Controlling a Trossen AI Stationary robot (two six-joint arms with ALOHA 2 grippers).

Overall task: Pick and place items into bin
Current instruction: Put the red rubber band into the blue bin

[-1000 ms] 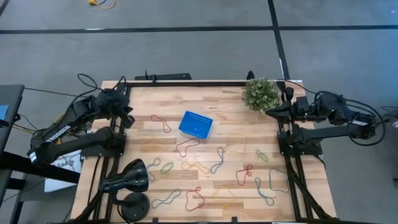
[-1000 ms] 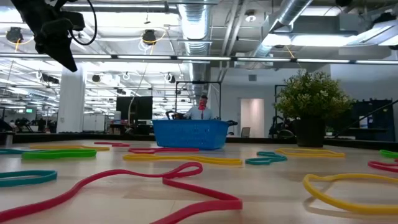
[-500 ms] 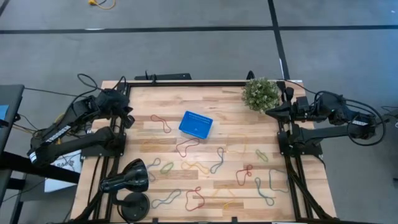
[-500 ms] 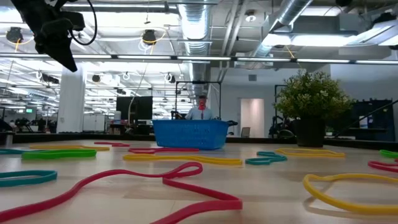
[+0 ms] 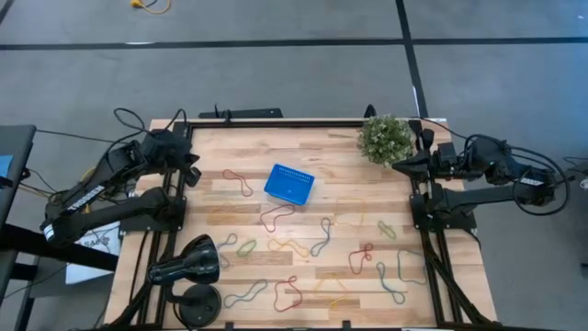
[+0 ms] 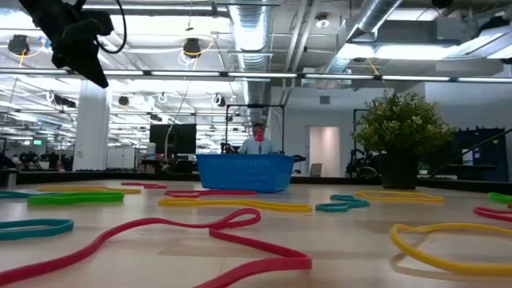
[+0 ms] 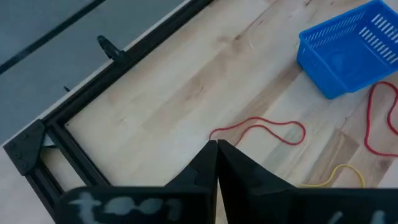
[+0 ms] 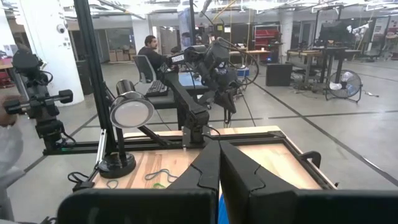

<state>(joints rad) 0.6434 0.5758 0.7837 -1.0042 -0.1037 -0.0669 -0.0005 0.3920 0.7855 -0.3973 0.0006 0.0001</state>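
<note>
Seen level across the worktop point(image 6: 352, 248), a long red loop point(image 6: 192, 240) lies nearest, thin and floppy, with a pinch in its middle; a yellow loop point(image 6: 448, 244) curls toward the right edge and a teal one point(image 6: 32, 230) lies at the left edge. Behind them lie a flat yellow loop point(image 6: 232, 206), a green loop point(image 6: 76, 198) and a small teal loop point(image 6: 344, 206). From above, the loops scatter over the middle and near half of the wooden top in red, green, yellow and blue, each lying limp and twisted, none inside the bin point(image 5: 290, 184). The bin is a small bright blue rectangular basket with slotted sides, standing slightly askew a little toward the far edge from the centre. One red loop point(image 7: 261, 130) lies on the boards just beside it toward the left edge, apart from it. A bushy potted plant point(image 5: 385, 138) stands at the far right corner. The left gripper point(image 5: 190, 171) hangs above the far left part of the top, its fingers point(image 7: 205, 168) pressed together on nothing. The right gripper point(image 5: 401, 164) waits over the right edge near the plant, its fingers point(image 8: 208, 165) likewise closed and empty. A black lamp point(image 5: 186, 264) stands at the near left corner.
</note>
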